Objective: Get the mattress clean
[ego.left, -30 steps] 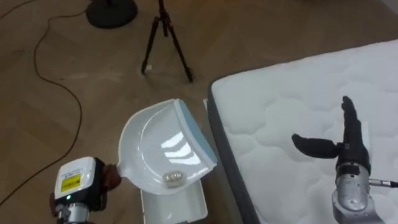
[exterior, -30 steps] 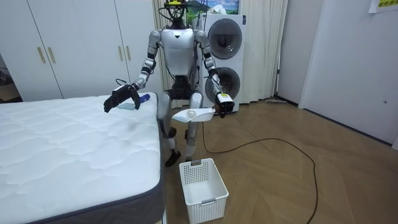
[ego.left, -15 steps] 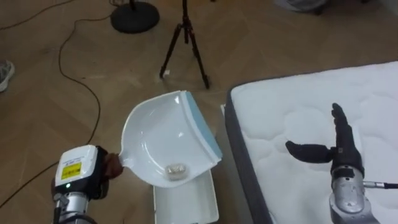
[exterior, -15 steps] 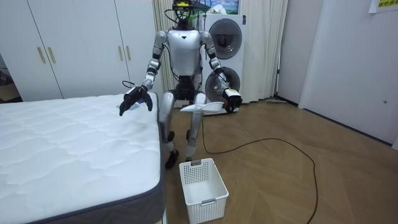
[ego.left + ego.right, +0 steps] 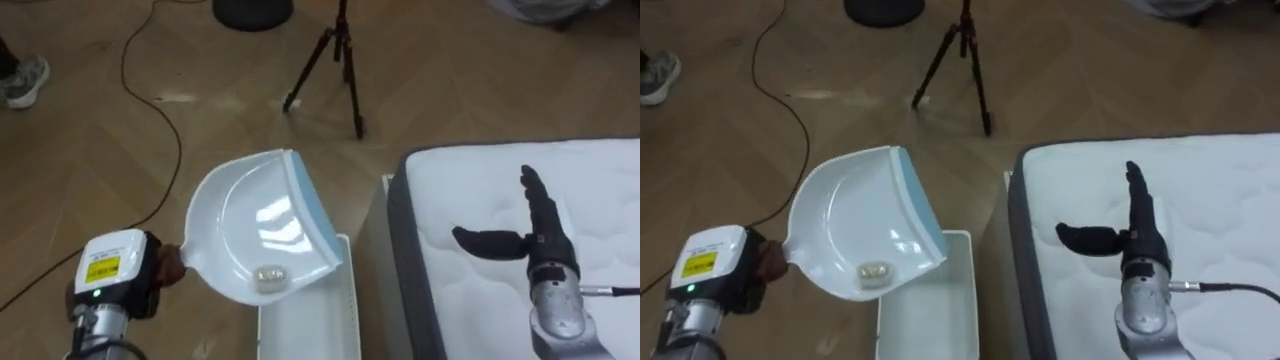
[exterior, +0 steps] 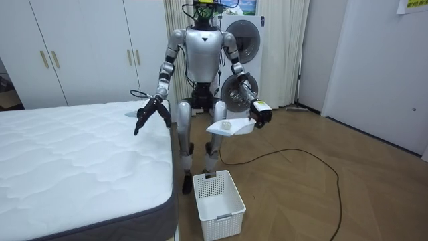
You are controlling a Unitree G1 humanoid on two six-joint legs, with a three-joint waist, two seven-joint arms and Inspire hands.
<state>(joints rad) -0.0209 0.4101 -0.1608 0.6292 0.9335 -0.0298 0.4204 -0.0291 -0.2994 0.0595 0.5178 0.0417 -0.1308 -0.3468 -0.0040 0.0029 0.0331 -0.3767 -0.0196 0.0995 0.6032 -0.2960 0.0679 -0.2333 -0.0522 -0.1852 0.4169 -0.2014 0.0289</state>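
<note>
One tripod [image 5: 343, 30] — beyond dustpan [image 5: 250, 225], basket [image 5: 305, 335]

The bed [image 5: 600, 190] lies on my right, with my right hand [image 5: 535, 238] above its corner. On my left, my left hand [image 5: 165, 268] holds the dustpan [image 5: 250, 225], which has a small scrap [image 5: 268, 274] in it. The basket [image 5: 305, 325] stands on the floor below, just beside the bed. A tripod [image 5: 330, 60] stands farther ahead.
</note>
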